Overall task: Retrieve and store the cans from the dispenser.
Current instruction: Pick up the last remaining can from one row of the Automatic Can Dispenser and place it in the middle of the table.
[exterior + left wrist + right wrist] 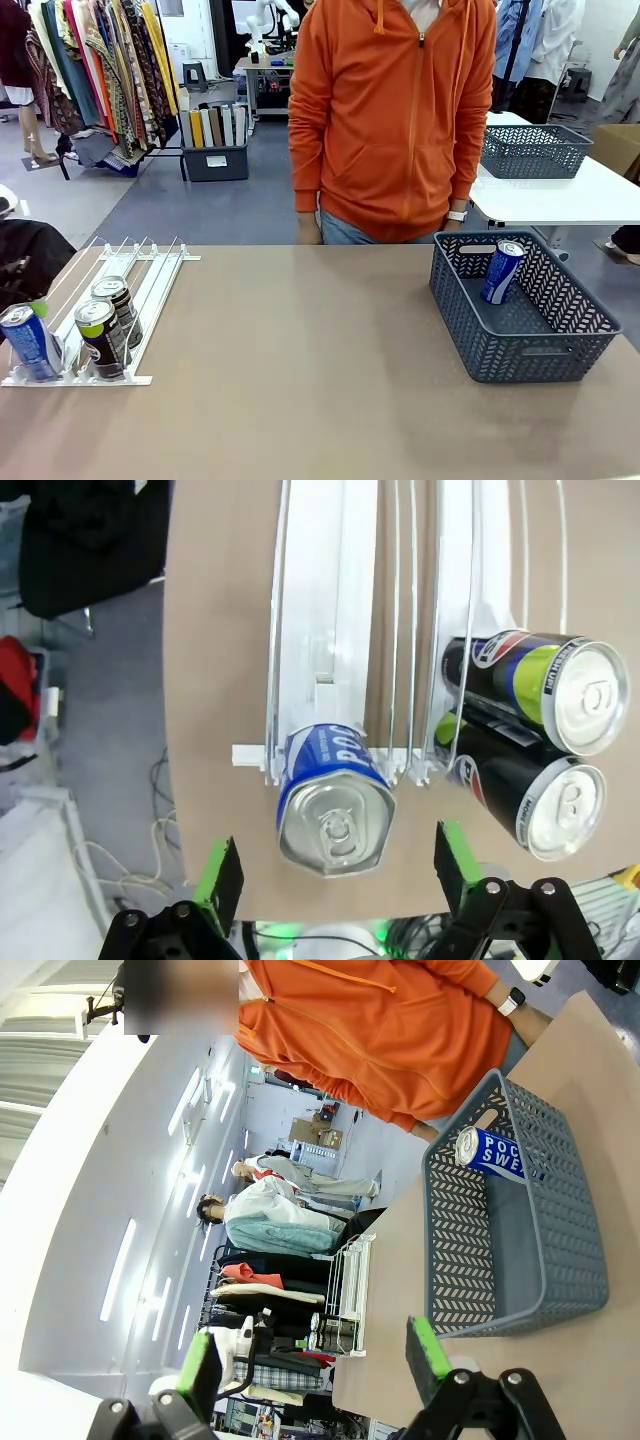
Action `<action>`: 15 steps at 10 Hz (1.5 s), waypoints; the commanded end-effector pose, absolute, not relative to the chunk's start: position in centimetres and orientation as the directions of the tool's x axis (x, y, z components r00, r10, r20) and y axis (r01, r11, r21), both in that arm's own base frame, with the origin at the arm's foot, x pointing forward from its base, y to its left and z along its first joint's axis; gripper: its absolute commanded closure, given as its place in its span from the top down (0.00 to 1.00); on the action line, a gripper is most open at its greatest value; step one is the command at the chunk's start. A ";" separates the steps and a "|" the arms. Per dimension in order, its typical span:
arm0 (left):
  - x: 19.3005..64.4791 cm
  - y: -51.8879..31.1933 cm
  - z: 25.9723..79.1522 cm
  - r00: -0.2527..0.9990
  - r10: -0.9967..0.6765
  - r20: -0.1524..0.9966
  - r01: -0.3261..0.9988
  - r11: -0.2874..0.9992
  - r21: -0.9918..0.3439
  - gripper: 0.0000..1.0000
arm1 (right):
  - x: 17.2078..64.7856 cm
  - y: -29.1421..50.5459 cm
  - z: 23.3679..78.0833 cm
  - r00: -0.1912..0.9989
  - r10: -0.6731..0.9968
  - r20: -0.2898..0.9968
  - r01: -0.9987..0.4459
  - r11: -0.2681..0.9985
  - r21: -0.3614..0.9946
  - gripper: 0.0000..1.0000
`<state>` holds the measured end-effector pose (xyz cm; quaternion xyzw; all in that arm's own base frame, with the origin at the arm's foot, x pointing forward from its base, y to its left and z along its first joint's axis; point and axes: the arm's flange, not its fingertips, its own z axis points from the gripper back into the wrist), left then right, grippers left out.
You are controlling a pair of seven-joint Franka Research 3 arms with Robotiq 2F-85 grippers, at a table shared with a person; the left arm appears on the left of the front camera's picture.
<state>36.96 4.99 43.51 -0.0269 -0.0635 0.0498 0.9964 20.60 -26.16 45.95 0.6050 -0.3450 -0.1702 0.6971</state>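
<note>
My left gripper [336, 848] is wide open and holds nothing. A blue can [335, 805] at the dispenser's [320, 630] stopper end sits between its fingers, untouched. Two black cans [535, 685] fill a neighbouring lane. My right gripper [311, 1360] is open and empty.

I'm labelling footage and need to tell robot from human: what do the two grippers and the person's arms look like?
Both the left gripper and the right gripper have black jaws of bolted links, tipped with bright green pads. The person wears an orange zip hoodie with long sleeves and a white wristwatch.
</note>
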 end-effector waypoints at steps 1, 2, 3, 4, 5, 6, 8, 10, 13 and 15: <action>37.1 4.5 41.7 0.985 0.121 0.123 -0.119 0.993 -0.027 1.00 | 20.9 -26.2 46.2 0.688 -0.660 0.301 -0.211 0.215 0.954 1.00; 37.6 4.2 40.9 0.988 0.115 0.101 -0.113 0.993 -0.025 1.00 | 20.9 -26.2 46.2 0.688 -0.660 0.301 -0.211 0.215 0.954 1.00; 37.8 4.2 40.5 0.990 0.114 0.078 -0.112 0.993 -0.019 1.00 | 20.9 -26.2 46.2 0.688 -0.660 0.301 -0.211 0.215 0.954 1.00; 37.9 4.0 40.2 0.991 0.114 0.074 -0.114 0.993 -0.012 1.00 | 20.9 -26.2 46.2 0.688 -0.660 0.301 -0.211 0.215 0.954 1.00; 38.1 4.1 40.2 0.991 0.114 0.075 -0.114 0.993 0.000 1.00 | 20.9 -26.2 46.2 0.688 -0.660 0.301 -0.211 0.215 0.954 1.00; 38.2 4.1 40.1 0.990 0.115 0.077 -0.116 0.993 0.005 1.00 | 20.9 -26.2 46.2 0.688 -0.660 0.301 -0.211 0.215 0.954 1.00; 38.2 4.2 40.2 0.989 0.116 0.087 -0.116 0.993 -0.006 1.00 | 20.9 -26.2 46.2 0.688 -0.660 0.301 -0.211 0.215 0.954 1.00; 38.2 4.2 40.2 0.991 0.108 0.082 -0.108 0.994 -0.008 0.15 | 20.9 -26.2 46.2 0.688 -0.660 0.301 -0.211 0.215 0.954 1.00; 38.4 4.3 40.1 0.990 0.108 0.090 -0.108 0.994 -0.003 0.00 | 20.9 -26.2 46.2 0.688 -0.660 0.301 -0.211 0.215 0.954 1.00; 38.5 4.3 40.1 0.991 0.103 0.087 -0.103 0.995 -0.002 0.00 | 20.9 -26.2 46.2 0.688 -0.660 0.301 -0.211 0.215 0.954 1.00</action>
